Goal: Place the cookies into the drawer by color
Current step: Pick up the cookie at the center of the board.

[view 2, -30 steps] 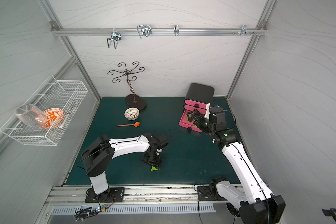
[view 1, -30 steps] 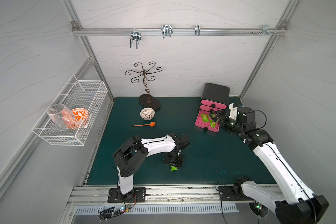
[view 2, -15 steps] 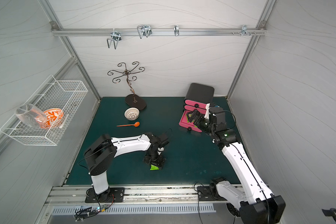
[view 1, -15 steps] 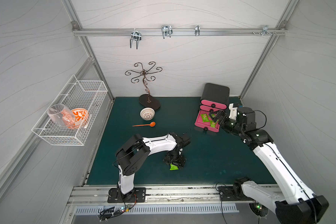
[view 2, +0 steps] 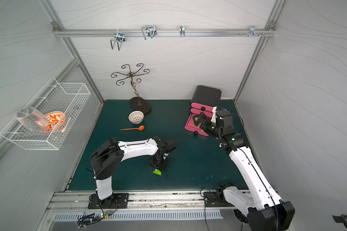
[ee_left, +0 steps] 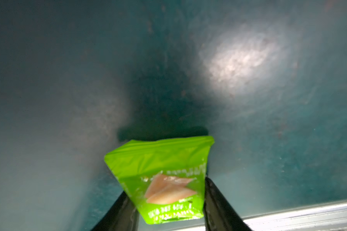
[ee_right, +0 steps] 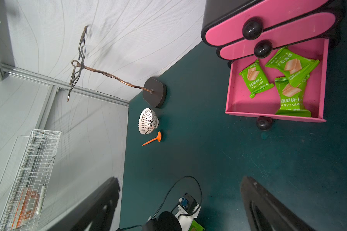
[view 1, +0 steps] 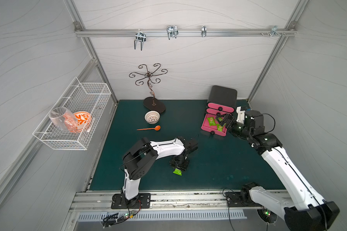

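Starting in a top view, you see the left gripper (view 1: 178, 166) pointing down at the mat (view 1: 218, 170) near the front. One green cookie packet (view 1: 177, 171) pokes out at its tip. The right gripper (view 1: 223, 119) hangs over the open pink drawer (view 1: 212, 131), where other green packets (view 1: 210, 121) lie.

In the left wrist view the packet (ee_left: 164, 180) sits between the two fingers (ee_left: 216, 204), which meet its side edges. Whether they truly pinch it you cannot tell. Judge it light, thin, crinkly and slick. Take it across the filled middle, not the flat sealed end, and squeeze gently, since the biscuit inside likely cracks.

In the right wrist view the right gripper's jaws stand spread wide with nothing between them. Three green packets (ee_right: 255, 79) rest in the drawer (ee_right: 248, 104), the lowest one, pulled out.
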Tool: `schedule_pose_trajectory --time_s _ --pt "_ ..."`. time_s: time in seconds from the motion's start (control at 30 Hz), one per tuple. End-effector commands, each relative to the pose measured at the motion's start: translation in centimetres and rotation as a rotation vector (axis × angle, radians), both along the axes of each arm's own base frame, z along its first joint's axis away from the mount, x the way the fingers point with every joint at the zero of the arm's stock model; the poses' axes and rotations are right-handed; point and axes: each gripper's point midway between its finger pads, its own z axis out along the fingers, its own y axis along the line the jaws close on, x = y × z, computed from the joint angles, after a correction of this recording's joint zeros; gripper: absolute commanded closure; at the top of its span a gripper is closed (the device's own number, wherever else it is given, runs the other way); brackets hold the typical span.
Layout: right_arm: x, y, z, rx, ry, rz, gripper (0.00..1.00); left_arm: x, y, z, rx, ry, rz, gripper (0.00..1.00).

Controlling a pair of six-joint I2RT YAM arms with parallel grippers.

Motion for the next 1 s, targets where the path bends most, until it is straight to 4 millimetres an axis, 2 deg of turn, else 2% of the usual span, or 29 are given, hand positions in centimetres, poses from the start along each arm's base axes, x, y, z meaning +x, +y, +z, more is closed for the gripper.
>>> schedule_pose_trajectory --time_s 0.0,0.1,0.13,0.2,0.3,0.4,0.5,0.77,0.87,0.97 --pt "-0.1 0.3 1.3 0.002 -0.028 0.018 0.01 3.5 2.5 -3.6 0.142 -0.145 -0.064 0.47" --pt "-0.1 0.3 1.4 0.005 -0.032 0.017 0.01 4.2 2.9 -3.9 0.179 -0.170 -0.083 0.33" --pt "-0.1 0.3 1.4 0.005 -0.031 0.016 0.01 4.3 3.0 -3.9 0.189 -0.175 -0.091 0.33" --pt "-0.1 0.3 1.5 0.004 -0.034 0.016 0.01 4.5 3.1 -4.0 0.202 -0.180 -0.103 0.39" --pt "-0.2 0.0 1.6 -0.002 -0.043 0.006 0.01 4.7 2.8 -3.7 0.195 -0.187 -0.107 0.55" --pt "-0.3 0.0 1.7 -0.010 -0.050 0.012 0.01 5.1 1.9 -2.5 0.157 -0.203 -0.084 0.66" --pt "-0.4 0.0 1.4 -0.025 -0.048 0.023 0.01 6.0 0.3 -0.3 0.089 -0.244 -0.054 0.70" --pt "-1.4 -0.6 -0.1 -0.062 -0.033 0.023 0.01 10.3 -5.5 8.6 -0.239 -0.375 0.012 0.72" --pt "-1.5 -0.8 -0.5 -0.058 -0.029 0.009 0.01 13.0 -7.8 11.2 -0.343 -0.418 0.039 0.73" --pt "-1.6 -0.8 -0.6 -0.044 -0.023 -0.002 0.01 16.4 -10.5 13.4 -0.471 -0.427 0.112 0.73"
